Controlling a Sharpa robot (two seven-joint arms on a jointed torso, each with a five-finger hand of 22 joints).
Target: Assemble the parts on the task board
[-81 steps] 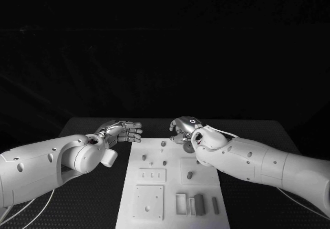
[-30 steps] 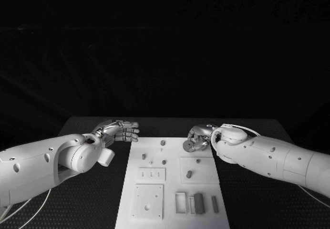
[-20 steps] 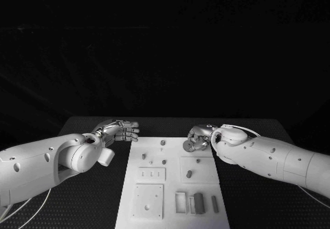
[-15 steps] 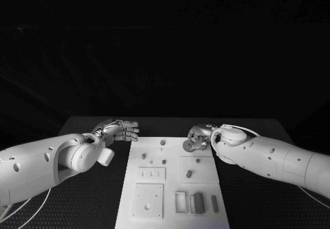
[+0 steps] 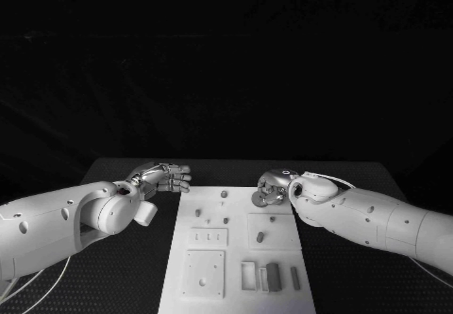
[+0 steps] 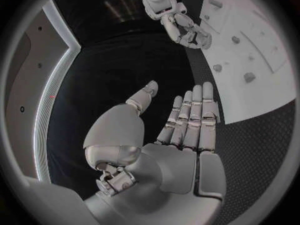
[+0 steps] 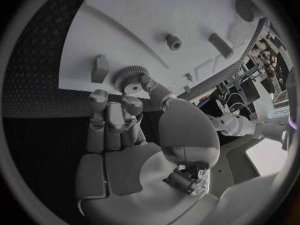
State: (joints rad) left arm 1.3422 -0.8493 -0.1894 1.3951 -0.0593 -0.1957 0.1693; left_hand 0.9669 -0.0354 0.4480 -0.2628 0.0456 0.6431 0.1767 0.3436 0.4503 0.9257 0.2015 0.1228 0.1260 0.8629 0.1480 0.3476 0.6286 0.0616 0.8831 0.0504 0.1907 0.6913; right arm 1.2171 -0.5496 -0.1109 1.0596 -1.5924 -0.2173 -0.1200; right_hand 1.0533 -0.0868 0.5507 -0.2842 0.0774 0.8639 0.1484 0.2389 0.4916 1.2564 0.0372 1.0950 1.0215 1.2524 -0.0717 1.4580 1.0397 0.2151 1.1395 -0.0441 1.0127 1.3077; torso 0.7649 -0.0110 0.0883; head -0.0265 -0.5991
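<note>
Right hand: silver many-fingered right hand sits at the far right corner of the white rectangular task board, closing on a small round grey gear with a knurled rim between thumb and fingertips. In the right wrist view the gear is right at the board's surface; I can't tell if it's touching.

Left hand: silver left hand hovers off the board's far left corner, holding nothing, fingers straight and side by side with the thumb apart.

Where the gear is: at the right hand's fingertips, near the board's far right edge, close to a short grey peg standing in the board and a small grey block-shaped part.

Risk 1, slip: the pinch looks like it'll be on the rim only, so imo a small twist of the wrist could roll the gear out and off onto the black table, since it's right by the edge.

Risk 2, misalignment: if the gear has to go onto a peg, coming down tilted would probably jam it or knock it sideways. From here I can't see the bore lining up with anything.

Risk 3, collateral: fingers are crowded close to the neighbouring parts, so lowering further could nudge the block or peg.

Risk 4, board shift: nothing is bracing the board, so pushing hard might slide it.
</note>
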